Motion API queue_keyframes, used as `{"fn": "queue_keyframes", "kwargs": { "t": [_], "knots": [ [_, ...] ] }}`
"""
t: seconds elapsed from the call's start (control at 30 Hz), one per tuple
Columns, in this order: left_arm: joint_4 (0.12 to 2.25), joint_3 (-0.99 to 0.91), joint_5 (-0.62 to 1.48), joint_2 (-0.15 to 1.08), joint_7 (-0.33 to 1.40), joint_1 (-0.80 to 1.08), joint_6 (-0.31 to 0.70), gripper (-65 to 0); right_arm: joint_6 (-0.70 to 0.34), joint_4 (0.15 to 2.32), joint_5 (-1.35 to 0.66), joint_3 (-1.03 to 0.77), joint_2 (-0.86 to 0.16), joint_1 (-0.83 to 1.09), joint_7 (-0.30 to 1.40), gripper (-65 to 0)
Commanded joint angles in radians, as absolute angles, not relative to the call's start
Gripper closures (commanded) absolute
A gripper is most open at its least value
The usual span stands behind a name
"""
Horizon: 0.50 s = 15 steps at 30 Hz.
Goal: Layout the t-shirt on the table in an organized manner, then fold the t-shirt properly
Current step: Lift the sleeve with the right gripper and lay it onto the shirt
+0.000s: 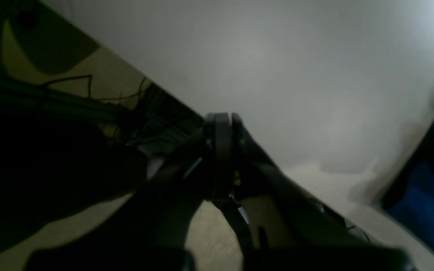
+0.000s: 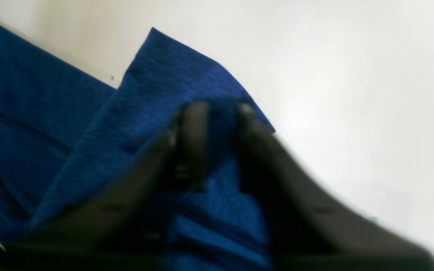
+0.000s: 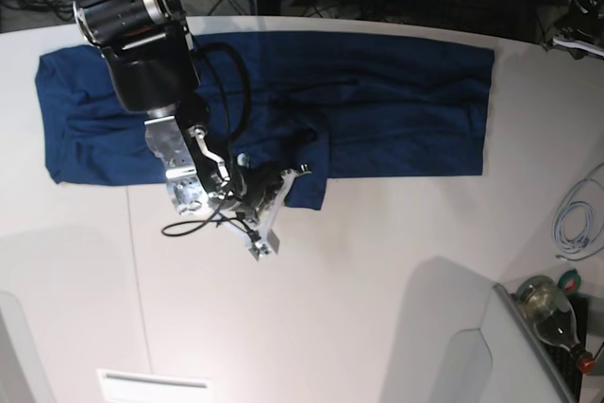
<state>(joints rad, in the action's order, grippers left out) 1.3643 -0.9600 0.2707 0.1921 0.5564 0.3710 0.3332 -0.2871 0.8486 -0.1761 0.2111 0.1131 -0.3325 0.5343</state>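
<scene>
T-shirt (image 3: 377, 101), thin and limp, is best taken at its hem; right gripper (image 2: 217, 113) is closing on its sleeve at frame centre, left gripper (image 1: 222, 124) pressed together, empty.

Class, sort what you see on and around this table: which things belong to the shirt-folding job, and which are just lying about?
Part of the job:
- t-shirt
- table
- right gripper, closing on the t-shirt's edge
- left gripper, shut, empty

Just lying about:
- white cable
- bottle
</scene>
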Motion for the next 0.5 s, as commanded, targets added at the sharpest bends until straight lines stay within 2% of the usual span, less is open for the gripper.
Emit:
{"fn": "queue_keyframes", "kwargs": {
  "t": [0.0, 0.1, 0.37, 0.43, 0.47],
  "knots": [
    [1.382, -0.969, 0.277, 0.213, 0.535, 0.377, 0.328, 0.0, -0.294, 0.869, -0.183, 0.209, 0.119, -0.358, 0.519, 0.0],
    [1.377, -0.969, 0.277, 0.216, 0.535, 0.386, 0.328, 0.0, -0.297, 0.905, -0.185, 0.216, 0.120, -0.340, 0.524, -0.9],
    [1.377, -1.032, 0.277, 0.219, 0.535, 0.395, 0.328, 0.0, -0.289, 1.187, -0.185, 0.206, 0.125, -0.214, 0.573, -1.8],
    [1.376, -1.061, 0.275, 0.219, 0.535, 0.394, 0.328, 0.0, -0.289, 1.184, -0.185, 0.162, 0.125, -0.217, 0.579, -6.9],
    [1.376, -1.069, 0.275, 0.219, 0.535, 0.395, 0.328, 0.0, -0.289, 1.171, -0.185, 0.128, 0.125, -0.217, 0.579, -12.2]
  ]
}}
